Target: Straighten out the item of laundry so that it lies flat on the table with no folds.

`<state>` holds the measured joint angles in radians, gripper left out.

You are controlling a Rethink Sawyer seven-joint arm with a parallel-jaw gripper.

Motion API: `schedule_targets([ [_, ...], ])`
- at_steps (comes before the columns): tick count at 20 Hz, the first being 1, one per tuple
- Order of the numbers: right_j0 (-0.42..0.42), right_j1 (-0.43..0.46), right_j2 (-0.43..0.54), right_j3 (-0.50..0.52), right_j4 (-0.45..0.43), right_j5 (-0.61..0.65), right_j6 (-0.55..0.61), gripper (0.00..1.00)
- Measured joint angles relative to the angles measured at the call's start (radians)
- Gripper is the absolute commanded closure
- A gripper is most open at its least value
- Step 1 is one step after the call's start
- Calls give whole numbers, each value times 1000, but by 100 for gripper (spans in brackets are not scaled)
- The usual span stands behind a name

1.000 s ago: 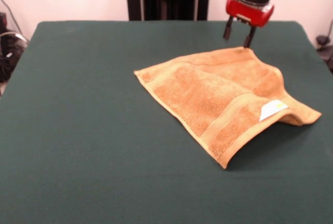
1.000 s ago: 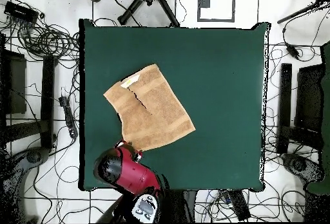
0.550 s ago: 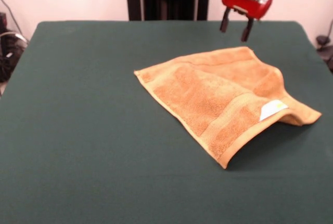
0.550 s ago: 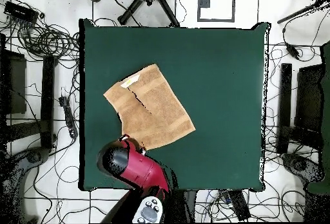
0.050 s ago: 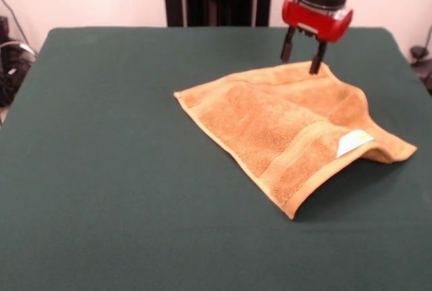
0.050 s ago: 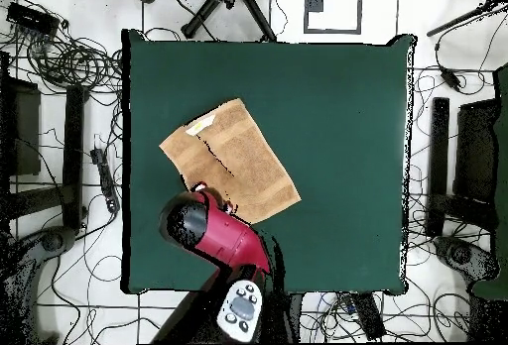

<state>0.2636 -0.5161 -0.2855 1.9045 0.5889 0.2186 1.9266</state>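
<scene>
Orange-tan towel (image 5: 290,132), rumpled, on green table (image 5: 108,169); gripper (image 5: 300,55) parted, empty, over towel's far edge

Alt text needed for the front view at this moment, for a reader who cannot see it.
An orange-tan towel lies rumpled on a dark green table, one edge arched up at the right beside its small white-and-yellow tag. The red and black gripper hangs open at the towel's far edge, both fingertips above the cloth.
</scene>
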Motion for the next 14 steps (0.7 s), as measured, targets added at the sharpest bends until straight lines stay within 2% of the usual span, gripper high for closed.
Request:
schedule_targets([
  [14,-81,94,2,-113,0,-31,0,0],
])
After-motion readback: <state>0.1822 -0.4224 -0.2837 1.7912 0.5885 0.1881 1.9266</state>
